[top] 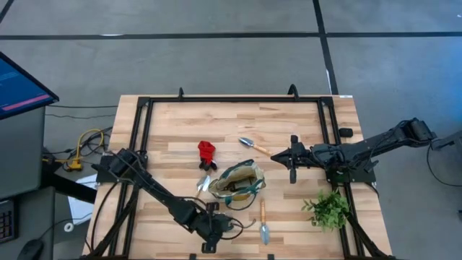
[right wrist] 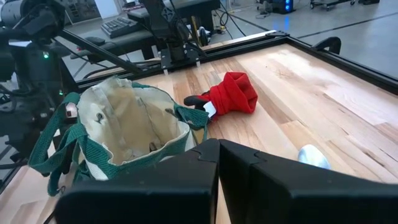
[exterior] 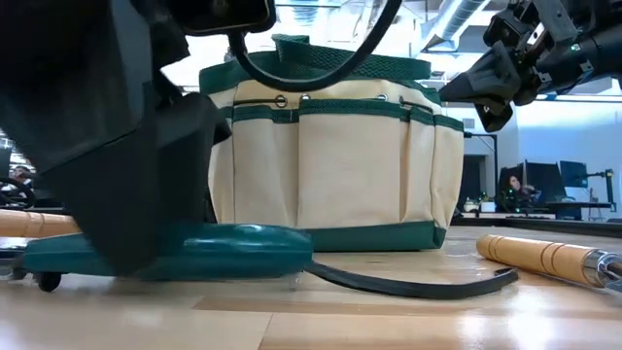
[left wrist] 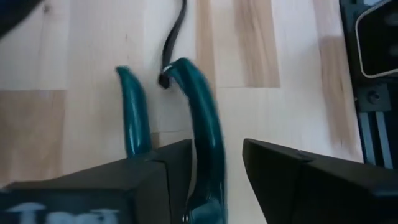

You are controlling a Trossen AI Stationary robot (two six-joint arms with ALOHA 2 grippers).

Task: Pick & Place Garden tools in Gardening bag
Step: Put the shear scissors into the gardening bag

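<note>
Not much packed yet, I'd say. The bag (top: pixel 242 182) sits mid-worktop (top: pixel 303 130), tan with green trim, mouth open; I can't tell if anything's inside. Still out: red item (top: pixel 207 153), two wooden-handled trowels (top: pixel 253 145) (top: pixel 263 223), something metal just left of the bag. The left tool (left wrist: pixel 205 180) straddles one teal handle of the pruners (left wrist: pixel 202 124), fingers parted, not clamped. The right tool (top: pixel 280 155) hovers beside the bag, clenched empty.

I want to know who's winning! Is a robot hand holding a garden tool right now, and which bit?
The left gripper straddles one teal handle of the pruners on the table; whether it grips cannot be told. The right gripper is shut and empty.
</note>
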